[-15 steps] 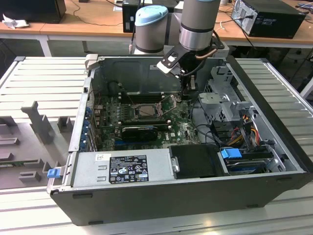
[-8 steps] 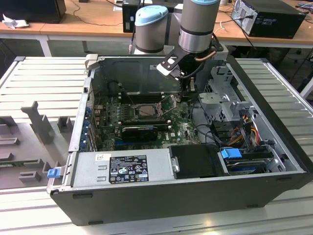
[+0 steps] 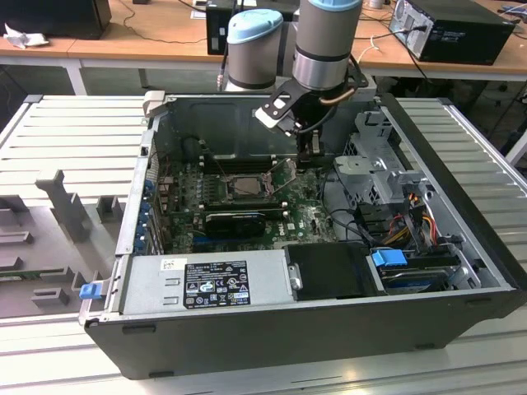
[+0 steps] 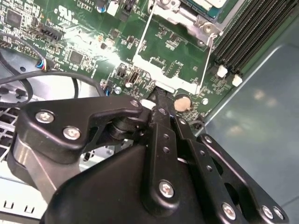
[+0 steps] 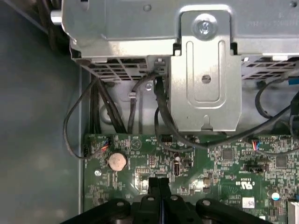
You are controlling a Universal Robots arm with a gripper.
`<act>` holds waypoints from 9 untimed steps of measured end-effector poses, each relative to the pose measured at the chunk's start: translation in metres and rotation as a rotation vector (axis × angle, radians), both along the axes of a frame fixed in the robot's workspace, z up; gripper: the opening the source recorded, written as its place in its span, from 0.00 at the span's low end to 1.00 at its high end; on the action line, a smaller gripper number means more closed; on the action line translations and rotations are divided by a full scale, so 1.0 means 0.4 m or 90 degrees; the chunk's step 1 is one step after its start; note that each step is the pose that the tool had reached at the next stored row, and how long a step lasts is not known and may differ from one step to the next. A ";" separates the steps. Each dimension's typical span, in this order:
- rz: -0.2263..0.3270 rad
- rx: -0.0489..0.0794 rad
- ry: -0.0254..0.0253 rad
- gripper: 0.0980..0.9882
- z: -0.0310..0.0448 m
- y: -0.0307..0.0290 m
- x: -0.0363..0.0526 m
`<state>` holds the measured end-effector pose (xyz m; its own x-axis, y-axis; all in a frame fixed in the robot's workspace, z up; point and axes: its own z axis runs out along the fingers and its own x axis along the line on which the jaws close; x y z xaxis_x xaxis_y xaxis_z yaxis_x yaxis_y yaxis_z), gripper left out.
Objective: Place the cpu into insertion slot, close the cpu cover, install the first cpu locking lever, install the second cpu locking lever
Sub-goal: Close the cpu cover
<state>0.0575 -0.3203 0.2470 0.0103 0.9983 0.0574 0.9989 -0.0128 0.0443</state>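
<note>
At the centre of the exterior view, the computer case (image 3: 247,337) lies open on a slatted table (image 3: 74,123), with the green motherboard (image 3: 306,220) exposed on its floor. The arm (image 3: 328,41) enters from the upper middle of the frame. The gripper (image 3: 310,160) hangs inside the case, near the insertion slot (image 3: 247,186) on the exterior view's right and apart from it. The insertion slot sits in the upper-centre area of the motherboard and appears as a grey metal frame around a darker square. Whether the cpu is seated in it cannot be determined. In the first wrist view the two black fingers (image 5: 154,189) are pressed together with only a thin seam between them, and nothing can be seen held there. Their tips stand just over the motherboard, near a round coin cell (image 5: 117,161). Beyond the board edge stands a silver drive cage (image 5: 205,79), with black cables (image 5: 161,112) running from under it to the board. In the second wrist view long black memory slots (image 4: 247,37) run beside the slot's metal frame. A grey power supply (image 3: 206,284) occupies the lower middle of the exterior view.
</note>
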 end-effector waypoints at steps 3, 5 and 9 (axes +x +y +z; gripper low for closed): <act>0.000 0.000 0.0000 0.01 0.000 0.000 -0.013; 0.000 0.000 0.0000 0.01 0.000 0.000 -0.025; 0.000 0.000 0.0000 0.01 0.000 0.000 -0.041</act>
<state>0.0413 -0.3203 0.2470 0.0102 0.9983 0.0574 0.9989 -0.0127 0.0443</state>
